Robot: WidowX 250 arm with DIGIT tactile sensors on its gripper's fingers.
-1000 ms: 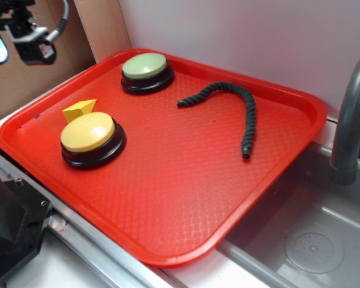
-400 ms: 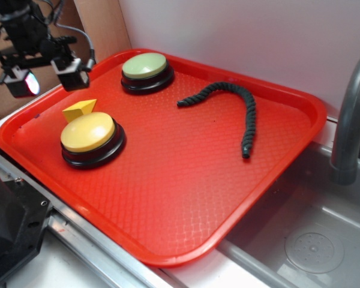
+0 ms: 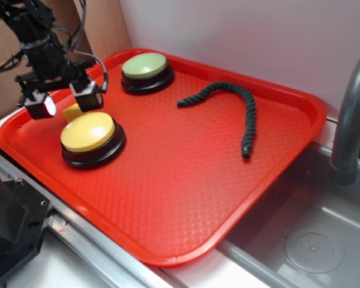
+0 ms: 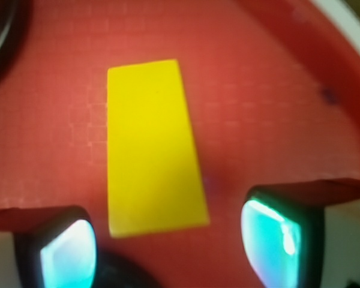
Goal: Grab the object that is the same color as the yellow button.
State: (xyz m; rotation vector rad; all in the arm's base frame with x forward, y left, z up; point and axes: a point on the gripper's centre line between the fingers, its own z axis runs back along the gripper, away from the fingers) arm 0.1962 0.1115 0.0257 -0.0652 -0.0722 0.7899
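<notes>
Wrist view: my gripper [image 4: 168, 240] is spread wide, one finger on each side of the yellow block [image 4: 151, 147], above the red tray [image 4: 276, 108], beside the yellow button [image 3: 88, 132].

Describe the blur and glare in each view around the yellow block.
Wrist view: the yellow block is soft and out of focus, and the fingertips glow cyan with glare. Exterior view: sharper, the gripper hides most of the block and one pad shines pinkish white; the tray shows a soft sheen.

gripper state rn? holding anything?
Gripper: open, holding nothing; fingers either side of the yellow block, not touching it.
</notes>
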